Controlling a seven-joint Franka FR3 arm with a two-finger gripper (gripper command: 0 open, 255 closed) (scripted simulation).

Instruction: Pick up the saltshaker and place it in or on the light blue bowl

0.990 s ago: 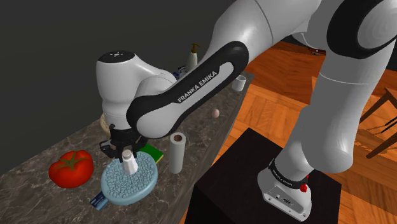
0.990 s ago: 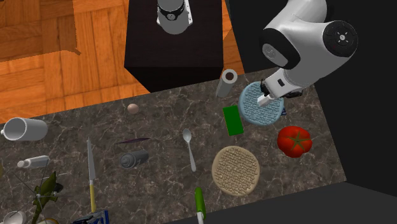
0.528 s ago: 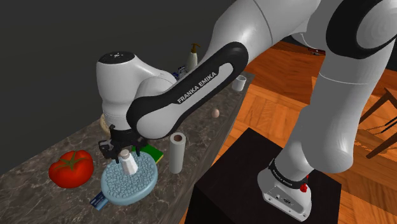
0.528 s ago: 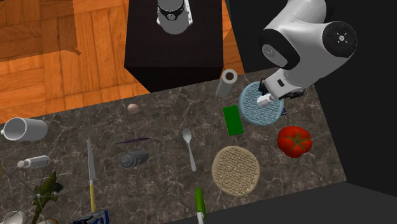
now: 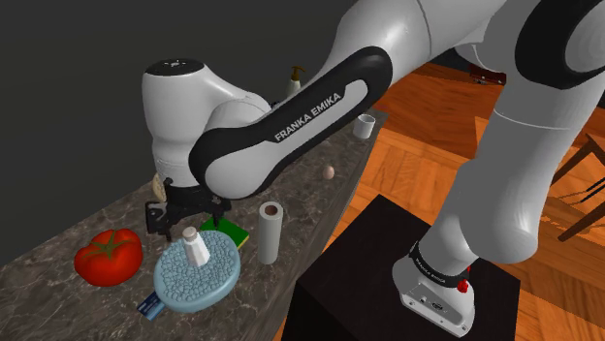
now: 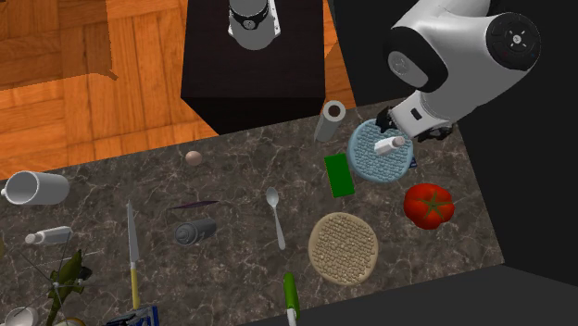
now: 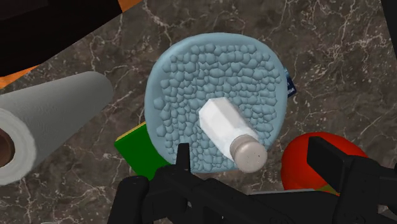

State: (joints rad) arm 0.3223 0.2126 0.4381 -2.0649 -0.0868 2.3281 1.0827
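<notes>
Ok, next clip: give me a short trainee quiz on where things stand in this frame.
1. True or false: the black two-finger gripper clasps the white saltshaker with the grey cap.
2. The saltshaker rests: A on the marble counter; B in the pebbled light blue bowl; C on a red tomato.
3. Fill in: the flat block beside the bowl is ____.
Key: 1 false; 2 B; 3 green.
</notes>
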